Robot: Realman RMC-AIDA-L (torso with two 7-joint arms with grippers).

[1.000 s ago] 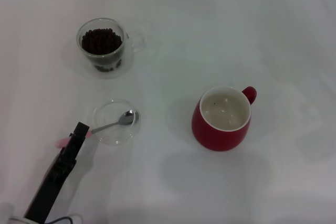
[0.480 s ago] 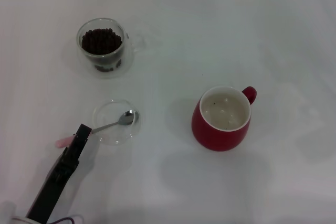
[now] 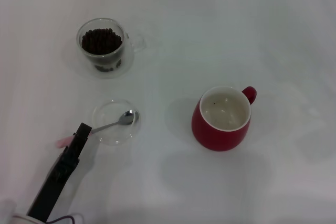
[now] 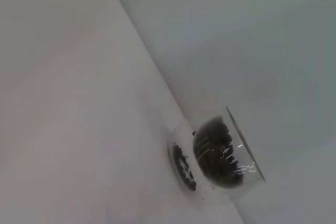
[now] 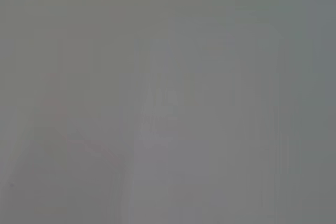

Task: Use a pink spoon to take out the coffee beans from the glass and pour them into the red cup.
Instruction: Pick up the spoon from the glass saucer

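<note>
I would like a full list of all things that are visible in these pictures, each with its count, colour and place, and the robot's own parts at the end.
glass: one, clear with a side handle, far left part of the table.
coffee beans: many, dark brown, inside the glass.
glass dish: one, clear and shallow, nearer than the glass, on the left.
pink spoon: one, metal bowl resting in the dish, pale pink handle end sticking out past the dish toward the left arm.
red cup: one, red outside and white inside, right of centre, handle pointing away to the right.
table: one, white, under everything.
left gripper: one, black, at the spoon's handle, near left corner.
right gripper: not in view.
</note>
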